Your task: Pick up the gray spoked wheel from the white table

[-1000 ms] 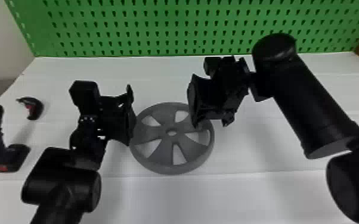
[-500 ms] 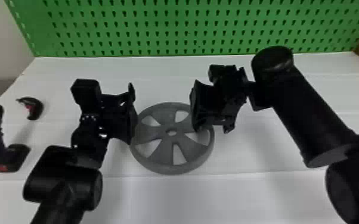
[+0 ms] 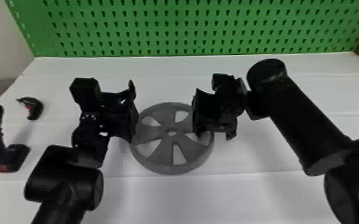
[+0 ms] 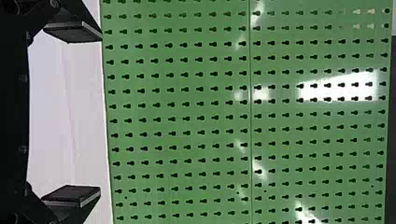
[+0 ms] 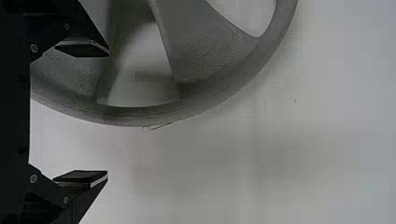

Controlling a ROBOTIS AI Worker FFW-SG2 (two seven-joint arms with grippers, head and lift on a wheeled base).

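Taking the head view as a dial centred on the gray spoked wheel [image 3: 161,152], you have the wheel lying flat on the white surface [image 3: 164,202], spokes and hub facing up. Your left gripper [image 3: 133,114] is high up beyond its edge at about 10 o'clock, with the arm coming in from 8 o'clock. In the left wrist view its jaws stand spread, with nothing pinched between them and the green perforated board [image 4: 187,112] beyond. Your right gripper [image 3: 196,114] is above the wheel's side between 2 and 3 o'clock, its arm running in from 4 o'clock. The right wrist view shows you those jaws spread too: one overlaps the wheel, the other lies against white surface, and part of the rim shows between them, ungripped. You can't tell from here whether the right gripper touches the wheel. The board rises behind the surface at 12 o'clock. Well out at 9 o'clock you have a black-and-red power tool [image 3: 12,153], and near it, between 9 and 10 o'clock, a smaller curved black-and-red piece [image 3: 36,109].
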